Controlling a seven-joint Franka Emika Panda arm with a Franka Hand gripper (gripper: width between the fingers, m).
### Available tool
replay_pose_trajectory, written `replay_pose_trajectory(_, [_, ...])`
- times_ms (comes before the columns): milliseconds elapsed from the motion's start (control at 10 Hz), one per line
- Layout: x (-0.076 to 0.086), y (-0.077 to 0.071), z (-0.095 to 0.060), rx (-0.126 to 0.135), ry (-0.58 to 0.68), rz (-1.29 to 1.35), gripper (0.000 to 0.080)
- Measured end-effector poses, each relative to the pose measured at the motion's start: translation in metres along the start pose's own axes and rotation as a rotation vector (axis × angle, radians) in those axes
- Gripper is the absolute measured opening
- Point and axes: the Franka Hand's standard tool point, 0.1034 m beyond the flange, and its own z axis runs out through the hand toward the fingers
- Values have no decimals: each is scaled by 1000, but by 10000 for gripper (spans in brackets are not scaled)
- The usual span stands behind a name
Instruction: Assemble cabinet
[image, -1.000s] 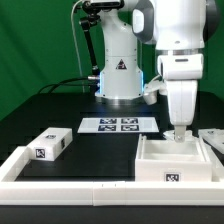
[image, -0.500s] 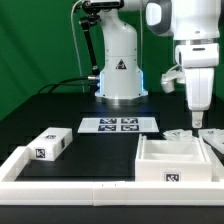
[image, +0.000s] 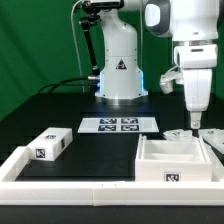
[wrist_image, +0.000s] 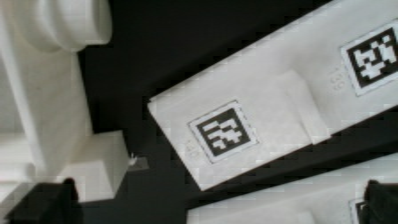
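Hand (image: 196, 123) higher now, clear behind cabinet (image: 168, 160) (jaws apart).

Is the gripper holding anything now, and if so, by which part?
Nothing is held. The gripper hangs open behind the cabinet, near its side at the exterior view's right. The wrist view shows nothing between its fingers.
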Motion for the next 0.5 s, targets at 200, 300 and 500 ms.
replay_pose_trajectory(200, [17,-10,5,8,4,-64,797])
replay_pose_trajectory(300, [33,-17,11,22,-4,-64,797])
replay_pose_trajectory(500, [42,-20,16,41,-14,-67,797])
